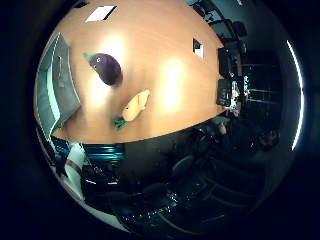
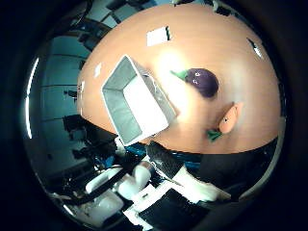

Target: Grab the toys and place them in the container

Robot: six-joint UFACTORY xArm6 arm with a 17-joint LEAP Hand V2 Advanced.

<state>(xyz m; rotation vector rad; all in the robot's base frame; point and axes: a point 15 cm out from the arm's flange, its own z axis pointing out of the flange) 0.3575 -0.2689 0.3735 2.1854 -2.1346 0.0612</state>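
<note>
A purple eggplant toy (image 2: 200, 82) and an orange carrot toy (image 2: 224, 120) with a green top lie on a wooden table (image 2: 192, 38), a little away from each other. A grey rectangular container (image 2: 135, 101) stands on the table beside the eggplant, and nothing shows inside it. The little finger side palm view shows the eggplant (image 1: 105, 67), the carrot (image 1: 133, 105) and part of the container (image 1: 60, 85). My hand (image 2: 135, 181) is high above the table's near edge, away from the toys. Its white and black fingers look relaxed and hold nothing.
White sheets (image 2: 157, 37) lie on the far part of the table. The table's curved edge (image 2: 183, 149) runs close past the carrot. Dark office chairs (image 1: 225, 55) stand around the table, with dark floor beyond.
</note>
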